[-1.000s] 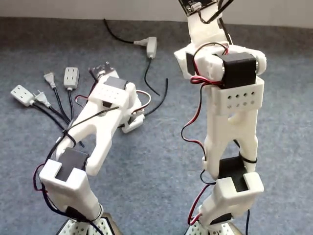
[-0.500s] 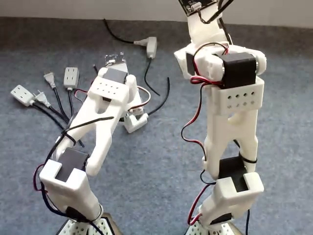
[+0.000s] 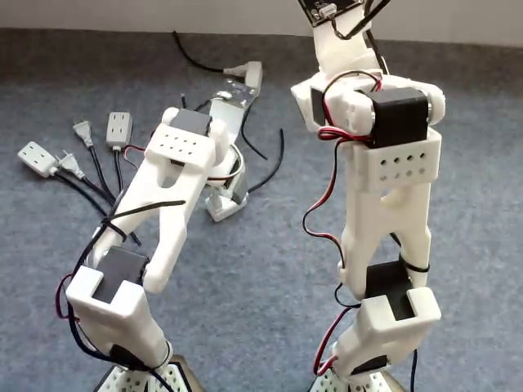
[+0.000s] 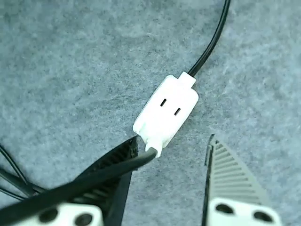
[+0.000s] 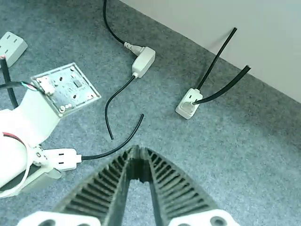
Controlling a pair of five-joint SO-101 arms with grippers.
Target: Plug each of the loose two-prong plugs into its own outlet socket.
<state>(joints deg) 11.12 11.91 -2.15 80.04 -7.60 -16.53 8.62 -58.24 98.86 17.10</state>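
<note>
Left arm (image 3: pixel 176 184) swung forward; left hand (image 4: pixel 171 141) open, empty, at white two-slot outlet socket (image 4: pixel 165 110).
Looks light, rigid, skiddy: pinch its long sides. Right hand (image 5: pixel 137 150) closed, empty.

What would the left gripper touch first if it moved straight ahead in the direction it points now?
Most likely the white outlet socket, lying on the carpet just ahead of the left gripper, between its open fingers. Depth is unclear, so one finger may already be very near it.
</note>
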